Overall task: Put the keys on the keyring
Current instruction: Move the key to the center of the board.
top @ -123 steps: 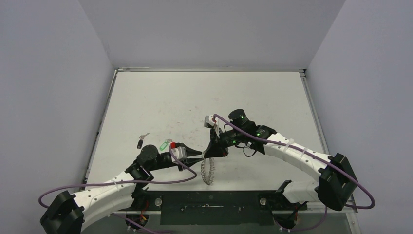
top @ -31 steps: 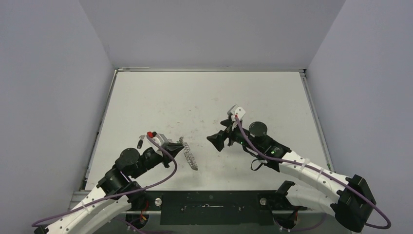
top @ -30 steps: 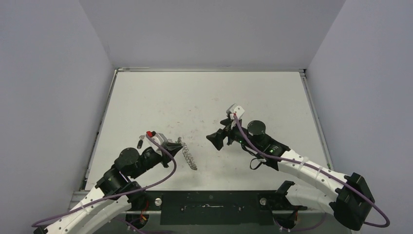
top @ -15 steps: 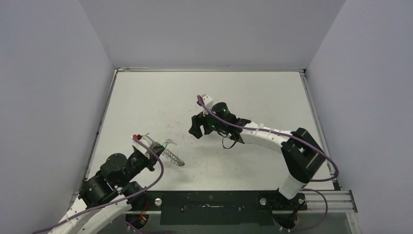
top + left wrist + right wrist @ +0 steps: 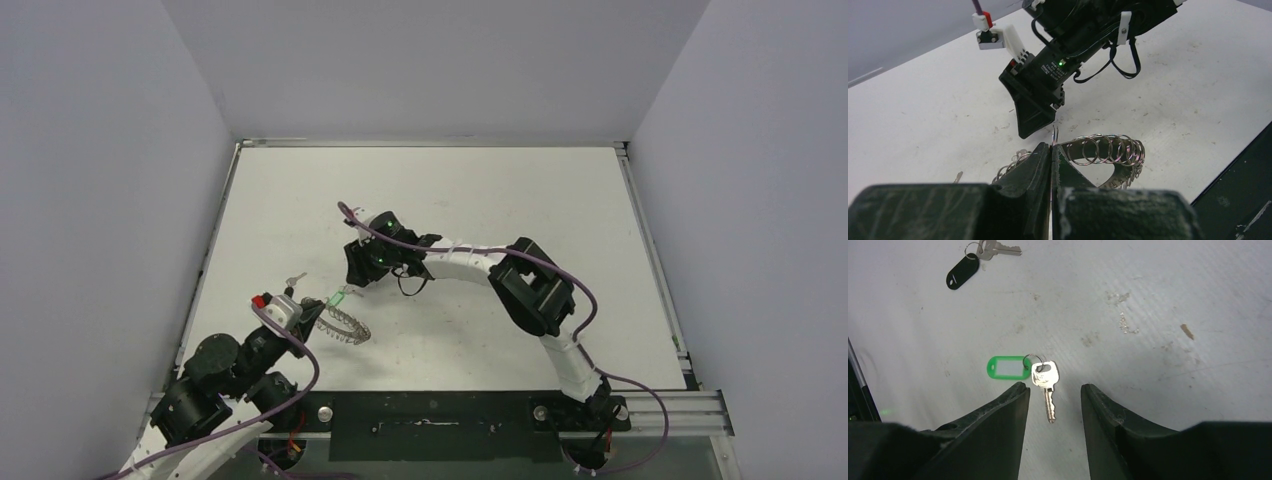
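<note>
Left wrist view: near arc of keyring (image 5: 1108, 150) hidden behind the pressed-together fingers of left hand (image 5: 1052, 150); exact pinch spot not visible. Top view: green-tagged key (image 5: 340, 297) too small for detail; silver key (image 5: 293, 279) a mere speck, its black tag (image 5: 962, 273) probably behind the left wrist's camera block (image 5: 275, 305). Fingertips of right hand (image 5: 353, 282) visible at the left end of its body. Left arm (image 5: 200, 390) cut off at bottom edge.

The table (image 5: 1173, 300) is white, flecked with brownish scuffs. One key (image 5: 1046, 382) is silver, its tag (image 5: 1007, 367) bright green (white label inside). A second key (image 5: 998, 248), seemingly silver too, has a black tag (image 5: 962, 273). The keyring (image 5: 1108, 150) is silvery, lacy-looped.
</note>
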`<act>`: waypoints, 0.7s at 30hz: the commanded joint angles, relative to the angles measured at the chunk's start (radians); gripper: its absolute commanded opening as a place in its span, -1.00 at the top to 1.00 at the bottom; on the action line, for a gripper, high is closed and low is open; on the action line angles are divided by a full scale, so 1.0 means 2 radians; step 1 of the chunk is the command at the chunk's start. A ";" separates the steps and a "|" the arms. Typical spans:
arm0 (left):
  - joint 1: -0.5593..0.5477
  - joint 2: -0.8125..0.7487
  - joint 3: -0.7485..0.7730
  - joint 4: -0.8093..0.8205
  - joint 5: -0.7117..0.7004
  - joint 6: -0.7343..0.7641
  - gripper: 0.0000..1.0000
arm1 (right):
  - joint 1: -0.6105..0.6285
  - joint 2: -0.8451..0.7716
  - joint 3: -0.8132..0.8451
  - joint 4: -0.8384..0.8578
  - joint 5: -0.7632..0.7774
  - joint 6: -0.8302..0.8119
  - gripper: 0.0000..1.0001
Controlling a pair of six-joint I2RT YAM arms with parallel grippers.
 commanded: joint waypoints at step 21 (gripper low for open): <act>-0.003 -0.010 0.003 0.020 0.009 0.016 1.00 | 0.070 0.034 0.024 -0.100 0.187 -0.098 0.79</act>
